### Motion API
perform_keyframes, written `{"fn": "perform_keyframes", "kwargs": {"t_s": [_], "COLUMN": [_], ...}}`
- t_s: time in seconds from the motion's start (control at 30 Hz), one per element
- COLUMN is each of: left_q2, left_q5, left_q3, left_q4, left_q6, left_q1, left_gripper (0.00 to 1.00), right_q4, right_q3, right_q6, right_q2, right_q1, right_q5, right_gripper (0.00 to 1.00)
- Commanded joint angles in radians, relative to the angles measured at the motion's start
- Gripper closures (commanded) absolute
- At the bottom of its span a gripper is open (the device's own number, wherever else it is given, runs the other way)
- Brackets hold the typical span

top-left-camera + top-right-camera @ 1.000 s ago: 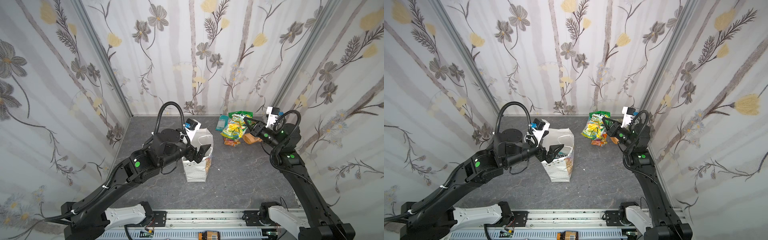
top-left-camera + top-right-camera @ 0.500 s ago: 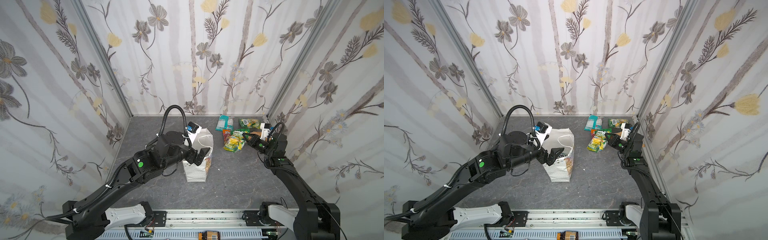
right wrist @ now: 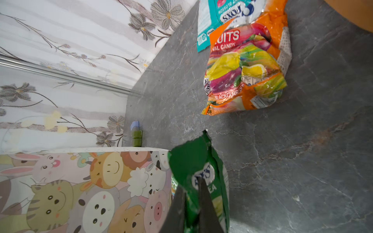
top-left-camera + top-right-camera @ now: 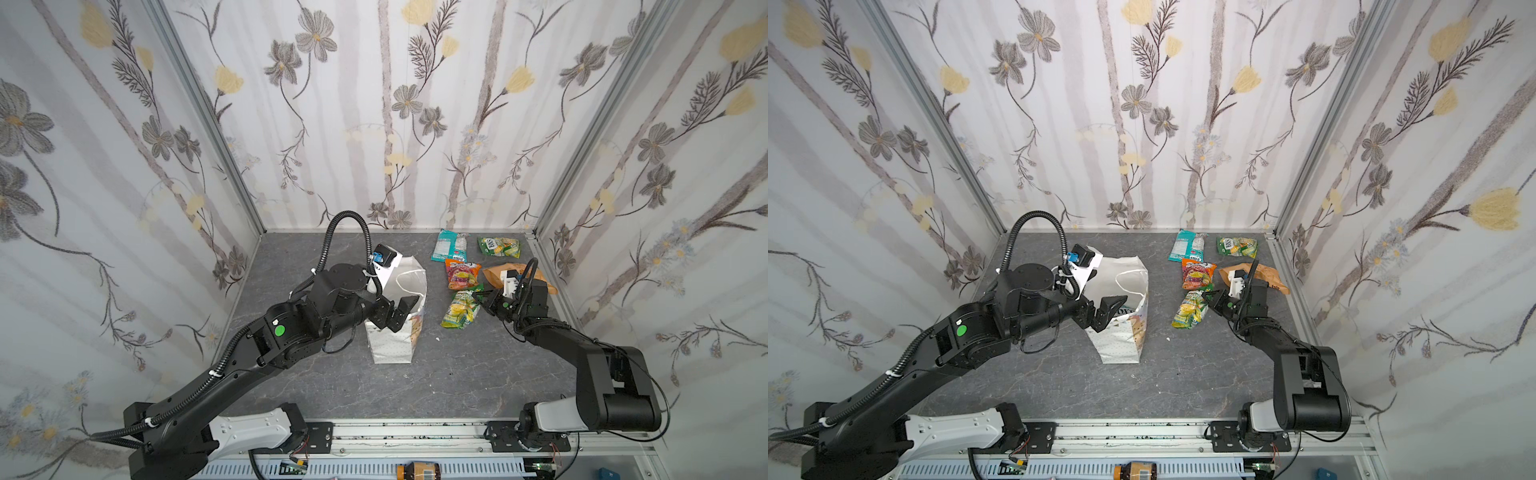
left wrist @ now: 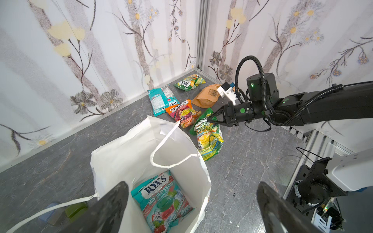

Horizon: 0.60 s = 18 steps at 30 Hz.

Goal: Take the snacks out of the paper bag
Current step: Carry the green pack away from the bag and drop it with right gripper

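Note:
The white paper bag (image 4: 392,345) (image 4: 1119,349) stands upright mid-table. One teal snack packet (image 5: 161,199) lies at its bottom. My left gripper (image 4: 401,311) (image 5: 191,187) hovers open over the bag's mouth, holding nothing. My right gripper (image 4: 478,296) (image 3: 191,185) is shut on the top corner of a yellow-green packet (image 4: 459,309) (image 5: 210,139), which I am lowering to the table to the right of the bag. Beyond it lie an orange-red packet (image 4: 461,274), a teal packet (image 4: 449,246), a green packet (image 4: 498,247) and a tan pouch (image 5: 207,96).
Small translucent green blocks (image 5: 75,208) (image 3: 136,137) sit on the table behind the bag, on its left side. Floral walls close the table on three sides, and the right wall is near the snacks. The bag's cord handle (image 5: 171,149) droops across its mouth.
My right arm has come down from high at the back right, bringing the yellow-green packet towards the table beside the others. My left gripper has shifted slightly over the bag, still open.

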Motion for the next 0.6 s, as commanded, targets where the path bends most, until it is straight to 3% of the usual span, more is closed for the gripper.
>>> {"fn": "perform_keyframes", "kwargs": {"t_s": [0.0, 0.13, 0.33, 0.57], "left_q2": [0.0, -0.004, -0.004, -0.001], "left_q5": [-0.002, -0.012, -0.018, -0.02], "left_q3": [-0.002, -0.005, -0.006, -0.002], "left_q4": [0.017, 0.018, 0.016, 0.017], "left_q6": [-0.007, -0.009, -0.007, -0.006], "left_q1": [-0.001, -0.005, -0.007, -0.009], "left_gripper": [0.0, 0.0, 0.0, 0.0], "right_q4": [0.094, 0.11, 0.089, -0.048], "right_q3": [-0.005, -0.011, -0.014, 0.017], "right_q6": [-0.006, 0.003, -0.004, -0.084], "right_q2": [0.045, 0.089, 0.093, 0.059], "right_q1": [0.001, 0.002, 0.004, 0.005], "right_q5": [-0.04, -0.043, -0.014, 0.059], "right_gripper": [0.96, 0.91, 0.65, 0.43]}}
